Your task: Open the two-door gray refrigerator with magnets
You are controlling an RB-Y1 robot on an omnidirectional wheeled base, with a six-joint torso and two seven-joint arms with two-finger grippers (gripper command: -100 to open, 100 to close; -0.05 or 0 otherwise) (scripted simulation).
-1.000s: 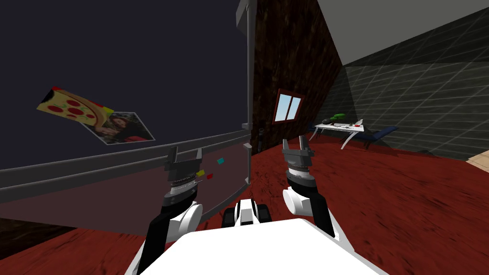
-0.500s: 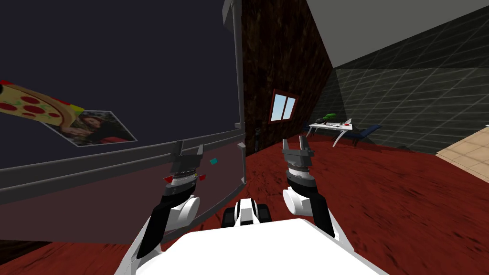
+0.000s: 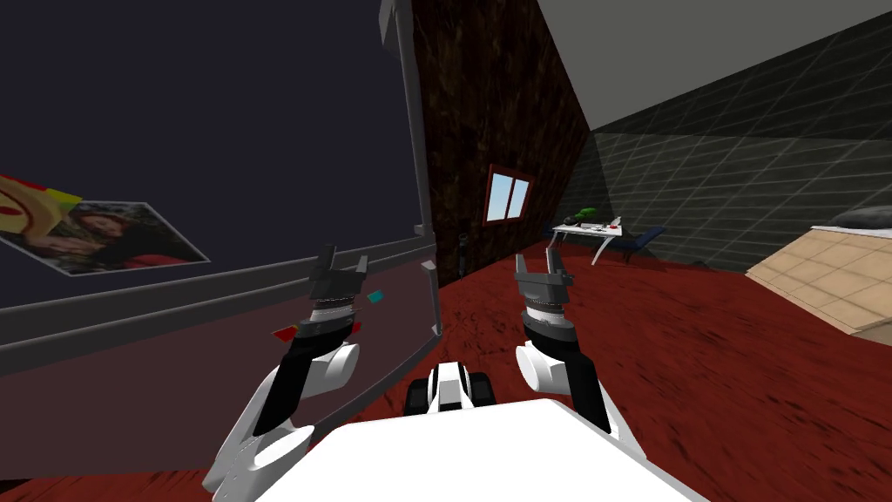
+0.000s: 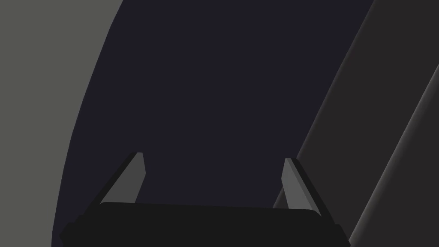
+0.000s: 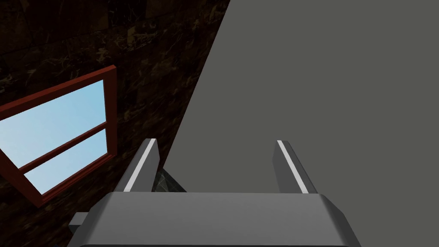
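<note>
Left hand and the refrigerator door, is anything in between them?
Nothing. In the left wrist view the open left hand faces the bare dark refrigerator door directly.

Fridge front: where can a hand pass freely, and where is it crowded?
Free: the bare dark door above the horizontal handles, between photo and vertical handle. Crowded: below, around the open left gripper, among small magnets.
</note>
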